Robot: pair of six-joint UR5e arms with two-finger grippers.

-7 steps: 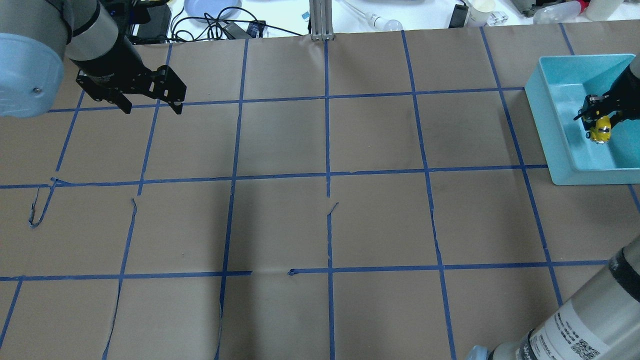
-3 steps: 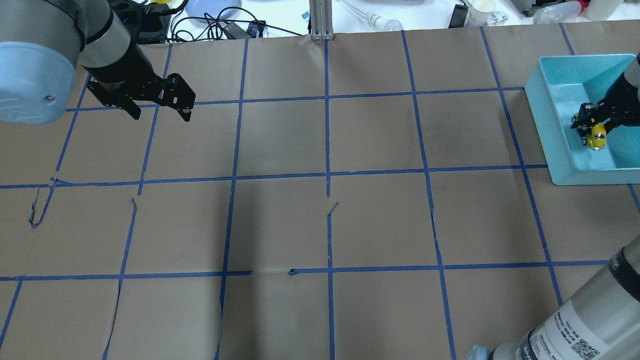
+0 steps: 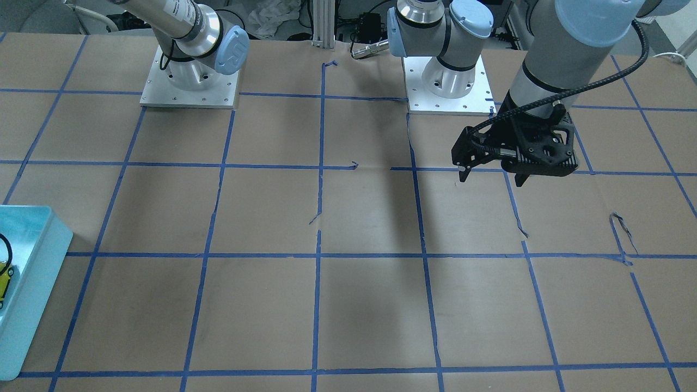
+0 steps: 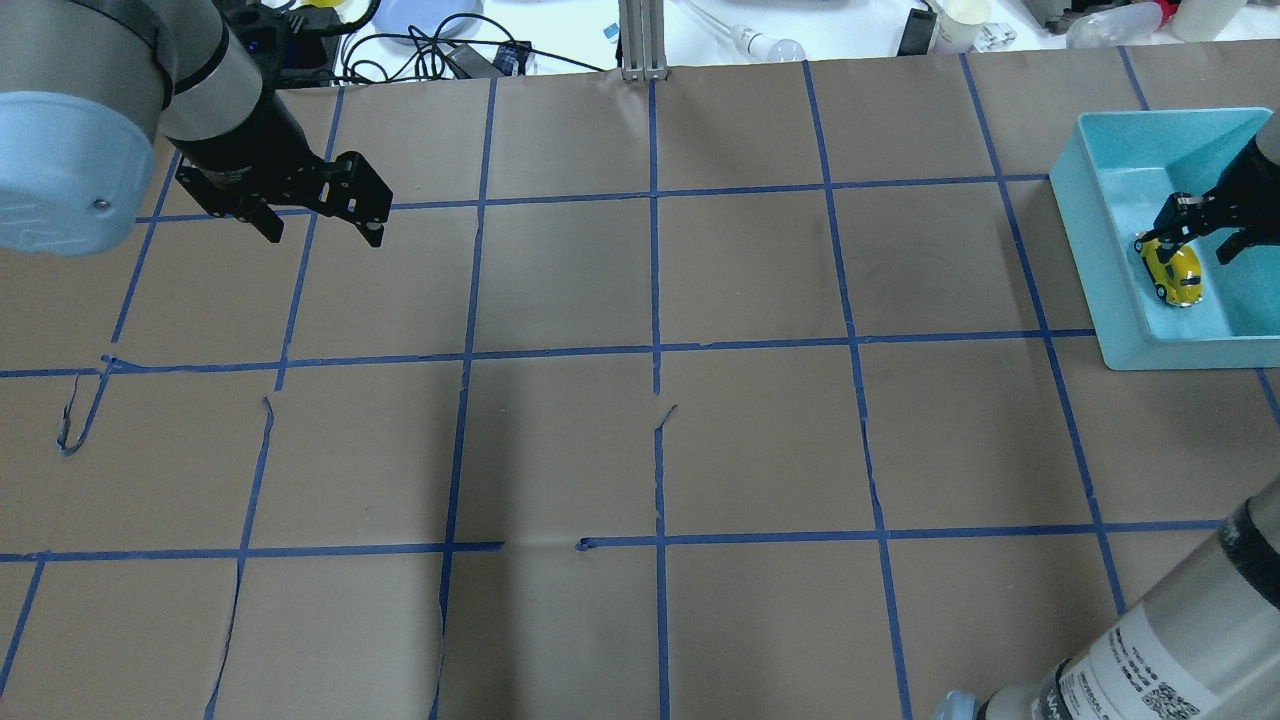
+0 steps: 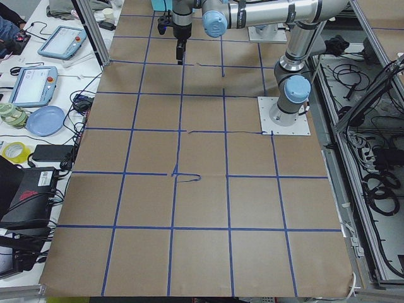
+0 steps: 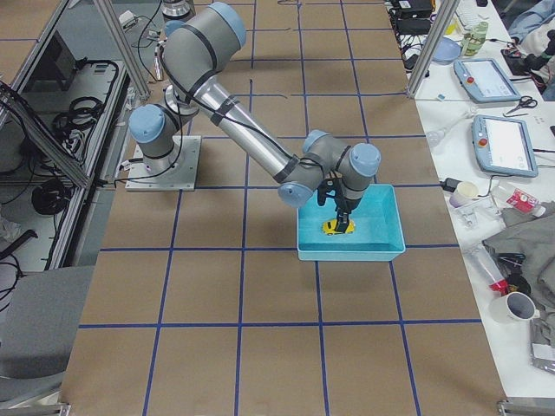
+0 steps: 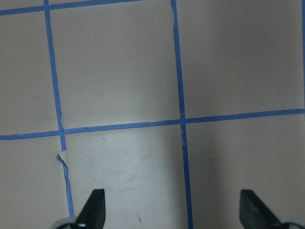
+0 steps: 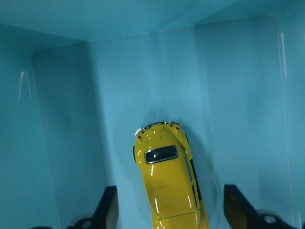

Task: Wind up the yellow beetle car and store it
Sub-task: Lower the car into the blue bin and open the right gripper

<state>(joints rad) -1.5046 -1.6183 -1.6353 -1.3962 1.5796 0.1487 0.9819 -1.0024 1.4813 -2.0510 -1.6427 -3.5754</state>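
Right wrist view shows the yellow beetle car [image 8: 169,186] loose in the teal bin [image 4: 1095,250], between the parted jaws of the right gripper [image 8: 171,207]; the left gripper [image 4: 322,237] has jaws parted too.

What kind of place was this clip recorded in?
Most likely a robotics lab workcell: two arms bolted on metal base plates to a table covered in brown paper with a blue tape grid, with teach pendants and loose cables alongside.
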